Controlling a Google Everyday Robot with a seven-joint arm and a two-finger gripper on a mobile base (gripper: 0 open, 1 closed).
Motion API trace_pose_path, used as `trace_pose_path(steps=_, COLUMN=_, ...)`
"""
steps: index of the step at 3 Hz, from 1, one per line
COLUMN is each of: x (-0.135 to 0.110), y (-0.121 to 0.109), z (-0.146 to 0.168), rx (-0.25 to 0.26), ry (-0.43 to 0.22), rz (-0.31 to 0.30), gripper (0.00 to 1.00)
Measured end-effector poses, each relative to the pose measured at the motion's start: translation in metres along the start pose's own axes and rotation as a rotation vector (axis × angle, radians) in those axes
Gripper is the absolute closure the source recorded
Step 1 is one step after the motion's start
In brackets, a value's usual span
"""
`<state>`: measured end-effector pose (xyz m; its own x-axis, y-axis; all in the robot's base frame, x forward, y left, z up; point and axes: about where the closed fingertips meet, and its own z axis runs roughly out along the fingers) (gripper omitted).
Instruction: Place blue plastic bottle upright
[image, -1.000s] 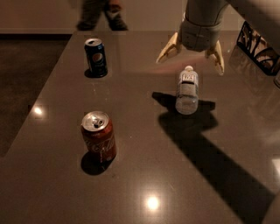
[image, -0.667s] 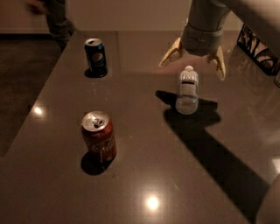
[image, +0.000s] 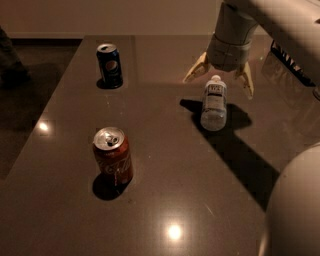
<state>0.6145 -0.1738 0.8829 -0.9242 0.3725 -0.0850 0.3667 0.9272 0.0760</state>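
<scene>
Blue plastic bottle (image: 214, 102) is what needs righting: it lies on its side on the dark table (image: 165, 170), right of centre, base toward the camera and white cap pointing away.

Nearest, at the lower right corner, a pale rounded part of the robot (image: 295, 210) fills the edge. Further in, on the left, an orange soda can (image: 113, 156) stands upright, well apart from the bottle. Then comes the bottle itself, with a long shadow running from it toward the near right. Just past its cap end is the gripper (image: 219, 84), hanging from the arm that comes in from the upper right. Its two pale fingers (image: 196, 69) are spread wide, one on each side of the cap, and hold nothing (how high they ride above the table is hard to judge). Farthest back, on the left, a dark blue Pepsi can (image: 109, 65) stands upright, out of the way.

The step in hand looks like the approach before the grasp. To do it well, I would line the jaws across the bottle's width rather than along it and close on the body a little below the cap, where the plastic is stiffer. A round bottle may roll as one finger touches first, so the fingers should come down evenly. Once held, tip it until the base sits flat before letting go.
</scene>
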Motion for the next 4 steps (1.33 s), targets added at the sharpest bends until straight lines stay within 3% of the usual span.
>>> trace_pose_path(steps=1, x=-0.0024, y=-0.0025, z=0.0143, rx=-0.005, ry=0.034, rz=0.006, gripper=0.0)
trace_pose_path(steps=3, x=0.0006, y=-0.0016, z=0.0215, rx=0.015, ry=0.058, rz=-0.019, gripper=0.42)
trace_pose_path(steps=4, x=-0.0018, y=0.0025, z=0.0123, rx=0.029, ry=0.018, rz=-0.098, gripper=0.65)
